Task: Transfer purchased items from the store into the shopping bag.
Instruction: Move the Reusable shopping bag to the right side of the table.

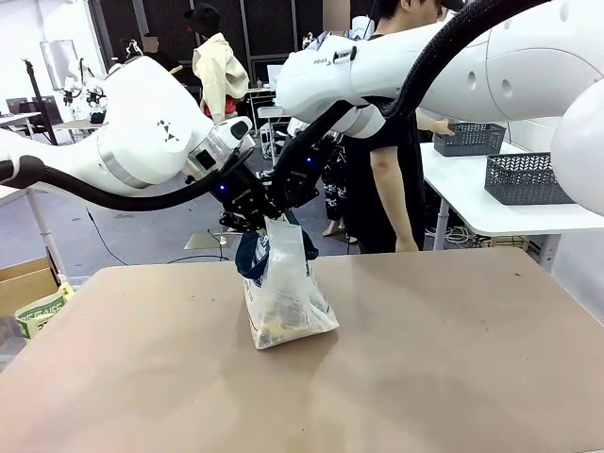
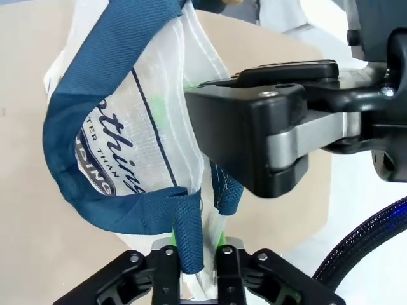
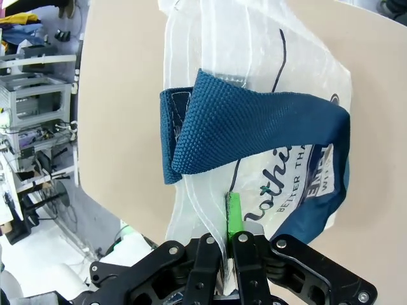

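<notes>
The shopping bag (image 1: 283,297), clear plastic with navy straps and a round navy logo, stands at the middle of the brown table (image 1: 453,359). Yellowish purchased items (image 1: 276,327) show dimly through its bottom. My left gripper (image 1: 250,222) is at the bag's top edge. In the left wrist view it (image 2: 196,264) is shut on a navy strap (image 2: 189,238) and the plastic rim. My right gripper (image 1: 289,195) holds the rim from the other side. In the right wrist view it (image 3: 222,251) is shut on the clear plastic beside a folded strap (image 3: 254,127).
A person (image 1: 392,179) stands beyond the table's far edge. Two dark grey lattice baskets (image 1: 524,179) (image 1: 469,139) sit on a white table at back right. A cardboard box (image 1: 24,288) stands on the floor at left. Bare tabletop surrounds the bag.
</notes>
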